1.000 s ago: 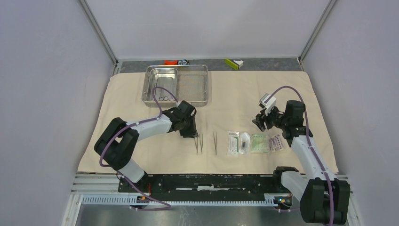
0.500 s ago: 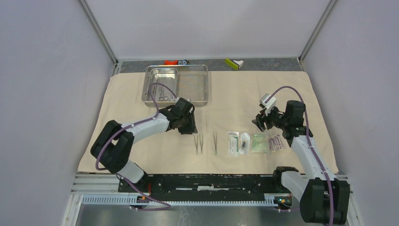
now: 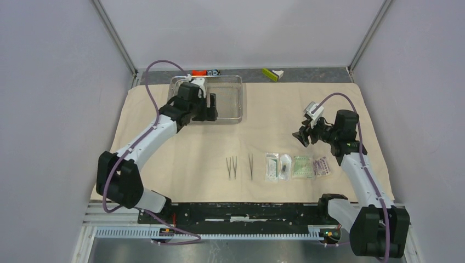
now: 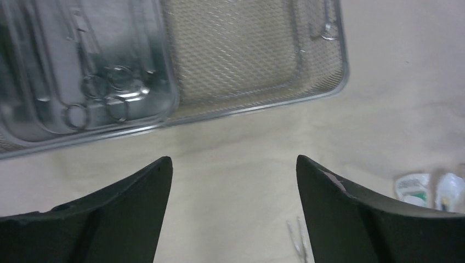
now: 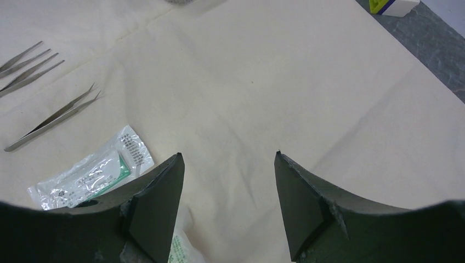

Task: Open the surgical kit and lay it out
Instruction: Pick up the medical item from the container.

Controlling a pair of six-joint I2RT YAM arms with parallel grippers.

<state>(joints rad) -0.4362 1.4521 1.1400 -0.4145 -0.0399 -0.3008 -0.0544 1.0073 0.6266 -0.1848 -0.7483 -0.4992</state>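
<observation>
- Pale grey walls on three sides; beige cloth spread flat over the tabletop.
- At the far left of the cloth, steel tray with a mesh floor; smaller inner tray set in its left half.
- In the inner tray, ring-handled instruments, scissors or forceps, hard to tell which through the glare; rings at the end nearer the claw, shafts running away toward the far wall.
- Laid out in a row near the front edge of the cloth: three thin tweezers, then four sealed packets.
- Left claw hanging by the near rim of the steel tray, fingers spread wide, nothing between them.
- From that claw, rings ahead and off to the left in the wrist view, not yet under the gap; probably calls for a short shift left and forward, then a descent with fingers set across the shafts rather than along them.
- Right claw parted and empty, hovering over bare cloth just beyond the packets, well apart from the steel tray.
- Left arm clearly the nearer one for the instruments in the inner tray; a reach across from the right looks awkward.
</observation>
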